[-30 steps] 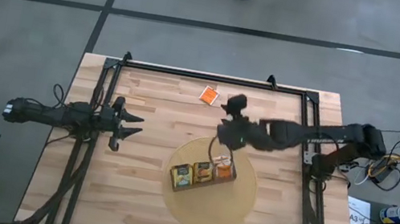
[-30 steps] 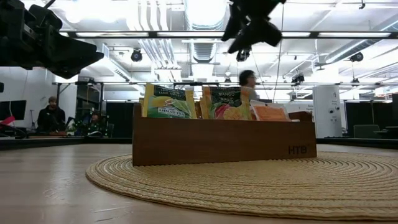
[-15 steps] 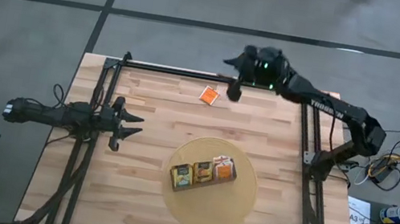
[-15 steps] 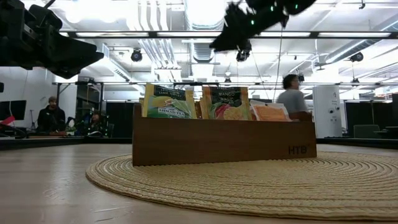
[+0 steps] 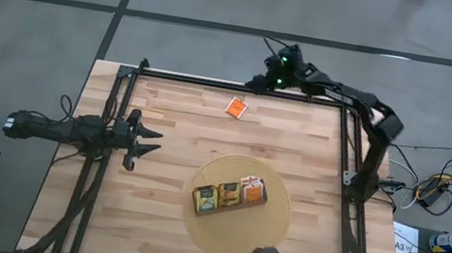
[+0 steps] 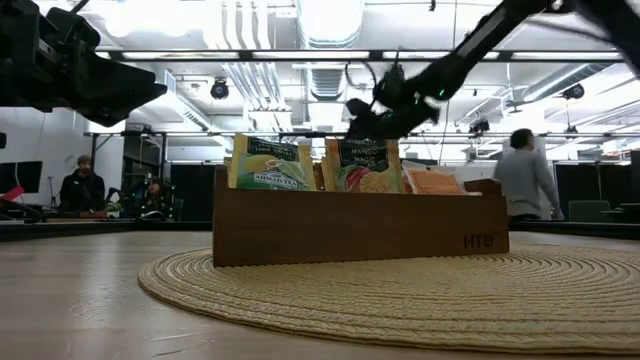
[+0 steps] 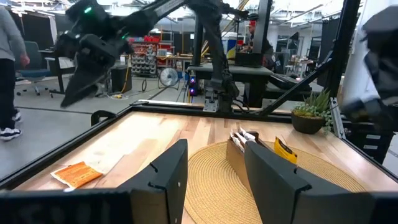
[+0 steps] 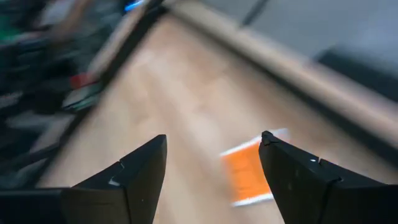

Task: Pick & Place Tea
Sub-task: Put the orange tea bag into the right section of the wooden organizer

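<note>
The right gripper hung partly open over the table's far edge, just beyond the flat bright orange tea sachet on bare wood. The brown wooden three-compartment tray sat on the round woven mat, and the left gripper waited open at the left side.

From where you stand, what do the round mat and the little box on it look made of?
The round mat looks like woven straw or rope: pale coiled ridges, matte. The box looks like smooth brown wood with a satin finish, though faint grain leaves it open.

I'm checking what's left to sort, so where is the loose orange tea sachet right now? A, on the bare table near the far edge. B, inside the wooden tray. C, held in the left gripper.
A: the orange sachet lies flat on the table, apart from the tray.
</note>
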`<state>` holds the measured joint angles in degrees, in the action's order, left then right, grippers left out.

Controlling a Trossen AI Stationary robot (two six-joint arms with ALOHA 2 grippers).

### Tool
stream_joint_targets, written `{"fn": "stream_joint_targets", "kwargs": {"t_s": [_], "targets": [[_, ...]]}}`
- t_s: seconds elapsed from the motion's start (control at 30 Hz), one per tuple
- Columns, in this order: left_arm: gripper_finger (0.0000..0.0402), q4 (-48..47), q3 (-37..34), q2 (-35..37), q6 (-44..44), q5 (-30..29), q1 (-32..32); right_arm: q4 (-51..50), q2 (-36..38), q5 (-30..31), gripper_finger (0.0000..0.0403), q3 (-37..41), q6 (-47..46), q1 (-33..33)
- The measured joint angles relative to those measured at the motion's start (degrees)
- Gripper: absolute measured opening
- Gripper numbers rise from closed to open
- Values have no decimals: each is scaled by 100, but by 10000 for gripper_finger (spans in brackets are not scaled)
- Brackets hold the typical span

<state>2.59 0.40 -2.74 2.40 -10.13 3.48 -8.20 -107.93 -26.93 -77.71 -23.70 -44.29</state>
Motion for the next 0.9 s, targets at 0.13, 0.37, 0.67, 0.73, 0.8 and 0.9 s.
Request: {"fn": "stream_joint_targets", "kwargs": {"t_s": [0.13, 0.37, 0.67, 0.73, 0.8, 0.9], "targets": [[153, 0, 0, 0, 0, 0, -1, -51, -848, -2072, 249, -656, -81, -59], [153, -2, 0, 0, 2, 0, -2, -2123, -1840, -1593, 256, -2022, 580, 87], [153, 0, 0, 0, 1, -1, -2, -3841, -1981, 780, 255, -2841, 1563, 259], [153, 0, 0, 0, 2, 0, 0, -3657, -1979, 778, 253, -2773, 1552, 324], [153, -2, 0, 2, 2, 0, 0, -3504, -1981, 786, 251, -2720, 1592, 364], [153, 0, 0, 1, 1, 0, -1, -3315, -1981, 790, 252, -2706, 1704, 380]]}}
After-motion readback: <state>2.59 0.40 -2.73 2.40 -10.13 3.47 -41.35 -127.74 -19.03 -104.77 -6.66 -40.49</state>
